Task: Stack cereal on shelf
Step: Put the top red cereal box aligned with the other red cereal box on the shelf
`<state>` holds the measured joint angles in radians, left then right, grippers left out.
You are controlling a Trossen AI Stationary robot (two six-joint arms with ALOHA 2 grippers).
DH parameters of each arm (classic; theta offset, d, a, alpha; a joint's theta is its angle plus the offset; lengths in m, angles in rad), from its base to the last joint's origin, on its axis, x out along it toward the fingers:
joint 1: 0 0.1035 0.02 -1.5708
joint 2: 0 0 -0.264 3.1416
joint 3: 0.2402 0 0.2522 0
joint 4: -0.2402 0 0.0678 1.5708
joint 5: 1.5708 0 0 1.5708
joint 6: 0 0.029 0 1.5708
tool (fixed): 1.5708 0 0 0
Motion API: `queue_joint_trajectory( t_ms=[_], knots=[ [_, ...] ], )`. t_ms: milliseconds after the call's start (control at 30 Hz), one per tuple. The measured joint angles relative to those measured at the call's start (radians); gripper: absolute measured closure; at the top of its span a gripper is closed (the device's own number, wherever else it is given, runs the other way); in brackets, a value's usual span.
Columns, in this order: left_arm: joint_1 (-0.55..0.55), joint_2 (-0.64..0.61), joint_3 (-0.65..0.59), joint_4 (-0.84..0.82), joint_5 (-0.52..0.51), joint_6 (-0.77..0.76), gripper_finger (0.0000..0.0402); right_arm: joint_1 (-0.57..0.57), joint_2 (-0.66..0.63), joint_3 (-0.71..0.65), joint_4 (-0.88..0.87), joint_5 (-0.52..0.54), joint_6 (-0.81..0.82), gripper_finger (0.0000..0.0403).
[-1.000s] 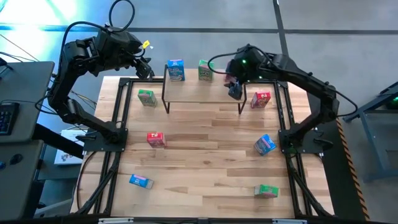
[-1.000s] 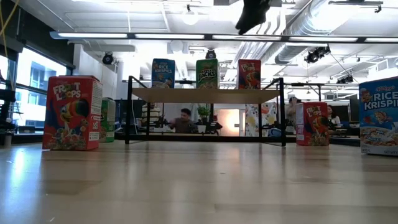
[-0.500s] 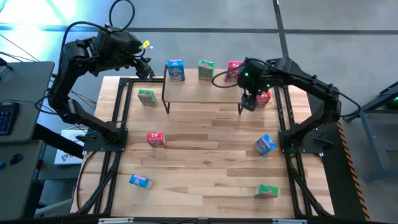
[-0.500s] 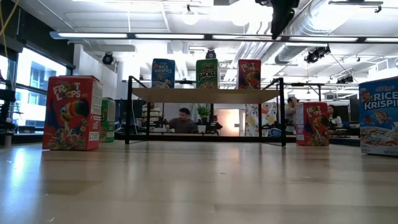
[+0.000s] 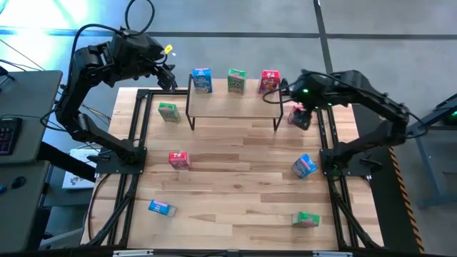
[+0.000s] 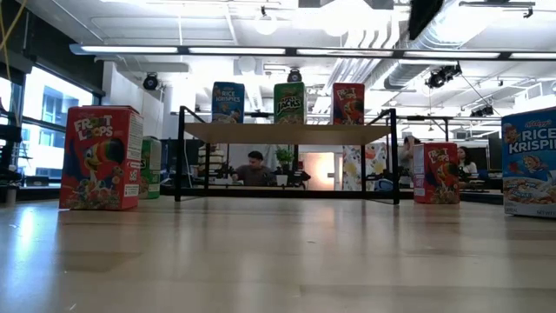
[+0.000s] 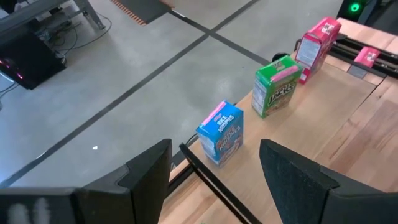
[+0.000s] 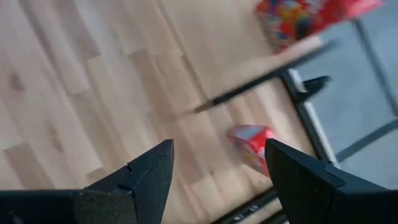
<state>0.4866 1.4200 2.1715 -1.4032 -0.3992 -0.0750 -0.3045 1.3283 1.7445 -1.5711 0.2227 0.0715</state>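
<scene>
Three cereal boxes stand on their bases along the far edge of the shelf [image 5: 232,107]: blue [image 5: 202,81], green [image 5: 236,80] and red [image 5: 269,81]. My right gripper [image 5: 301,120] hangs open, pointing steeply down, over a red box [image 8: 252,146] that sits on the table just right of the shelf; it touches nothing. My left gripper [image 5: 170,80] waits open and high off the shelf's far left corner, and its wrist view looks along the row, from the blue box [image 7: 221,132] past the green box [image 7: 275,93].
More boxes are scattered on the table: green [image 5: 168,111] left of the shelf, red [image 5: 178,159] mid-left, blue [image 5: 304,165] mid-right, blue [image 5: 162,208] near left, green [image 5: 305,218] near right. Black frame rails [image 5: 139,135] run along both table sides. People sit in the room behind the table.
My right gripper has swung from over the shelf's far right end toward the table's right edge and a little nearer, tipping further down. It now hangs over the red box beside the shelf. The red box on the shelf, covered before in the high view, now shows.
</scene>
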Motion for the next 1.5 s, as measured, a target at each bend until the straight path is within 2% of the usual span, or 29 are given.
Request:
queue_joint_trajectory(
  t_ms=[267, 433, 633, 767, 967, 1233, 1500],
  knots=[
    [0.000, 0.000, 0.000, 0.013, 0.000, 0.000, 0.0167, -0.023, -0.162, -0.162, 0.012, 0.090, -0.003, 0.0158],
    [0.000, 0.000, 0.000, 0.012, 0.011, -0.039, 0.0167, -0.057, -0.236, -0.300, 0.047, 0.079, -0.069, 0.0158],
    [0.000, 0.000, 0.000, 0.012, 0.042, -0.054, 0.0167, -0.112, -0.281, -0.444, 0.142, 0.007, -0.165, 0.0158],
    [0.000, 0.000, 0.000, 0.012, 0.050, -0.054, 0.0167, -0.162, -0.282, -0.501, 0.220, -0.023, -0.280, 0.0158],
    [0.000, 0.000, 0.000, 0.012, 0.050, -0.054, 0.0167, -0.261, -0.279, -0.537, 0.318, -0.122, -0.451, 0.0158],
    [0.000, 0.000, 0.000, 0.012, 0.050, -0.055, 0.0167, -0.379, -0.226, -0.537, 0.328, -0.144, -0.623, 0.0158],
    [0.000, 0.000, 0.000, 0.012, 0.050, -0.054, 0.0167, -0.440, -0.141, -0.537, 0.332, -0.146, -0.698, 0.0158]
  ],
)
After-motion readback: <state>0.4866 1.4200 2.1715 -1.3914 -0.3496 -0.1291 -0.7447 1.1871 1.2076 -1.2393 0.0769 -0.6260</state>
